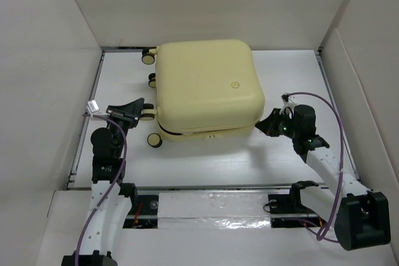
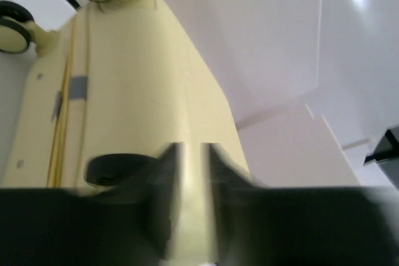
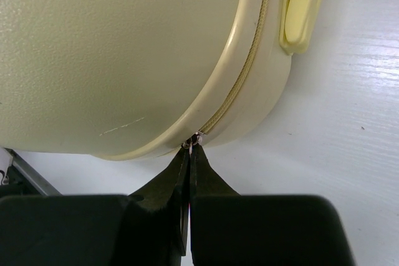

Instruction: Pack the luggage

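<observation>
The right end effector (image 3: 190, 151) pinches the zipper pull (image 3: 194, 136) of the suitcase (image 1: 206, 85); left end effector (image 2: 192, 154) (beside a wheel (image 1: 147, 115)) grip unclear

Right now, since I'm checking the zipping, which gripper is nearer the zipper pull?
Right. The right gripper pinches the zipper pull at a corner of the luggage; the left gripper sits at the wheeled side, opposite.
</observation>
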Robot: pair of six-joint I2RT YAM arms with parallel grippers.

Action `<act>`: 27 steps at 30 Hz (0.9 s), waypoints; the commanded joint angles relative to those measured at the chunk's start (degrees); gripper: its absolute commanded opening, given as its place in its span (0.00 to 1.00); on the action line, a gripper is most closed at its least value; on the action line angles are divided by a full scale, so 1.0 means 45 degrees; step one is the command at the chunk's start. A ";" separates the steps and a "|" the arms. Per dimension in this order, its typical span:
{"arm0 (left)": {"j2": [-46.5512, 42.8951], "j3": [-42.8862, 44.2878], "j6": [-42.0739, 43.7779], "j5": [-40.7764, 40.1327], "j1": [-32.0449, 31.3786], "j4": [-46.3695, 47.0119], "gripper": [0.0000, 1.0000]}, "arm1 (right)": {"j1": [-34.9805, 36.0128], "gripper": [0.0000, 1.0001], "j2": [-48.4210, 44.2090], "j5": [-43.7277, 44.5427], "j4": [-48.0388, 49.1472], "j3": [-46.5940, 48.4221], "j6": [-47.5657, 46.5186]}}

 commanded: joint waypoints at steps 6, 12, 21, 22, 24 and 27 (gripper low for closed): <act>-0.0747 0.0714 0.1653 -0.0320 -0.0437 -0.2750 0.00 | 0.0085 0.00 -0.0860 -0.0207 0.2523 0.0460 0.0088; -0.1625 0.4614 0.5484 -0.0915 -0.0866 -0.3423 0.34 | 0.0415 0.00 -0.0764 -0.0110 0.3147 0.0030 0.0517; 0.2000 0.4935 0.5466 0.5963 -0.1176 0.0606 0.09 | 0.1237 0.00 -0.0529 0.0924 0.3283 0.0401 0.0673; 0.2219 0.4838 0.5969 0.5174 -0.2049 0.0587 0.09 | 0.1237 0.00 -0.0412 0.1042 0.3284 0.0459 0.0674; 0.3075 0.5166 0.6616 0.3880 -0.3653 -0.0153 0.10 | 0.1237 0.00 -0.0275 0.0965 0.3226 0.0712 0.0460; 0.4187 0.6450 0.7065 0.1753 -0.5861 -0.0562 0.11 | 0.1121 0.00 -0.0197 0.1198 0.3206 0.0850 0.0420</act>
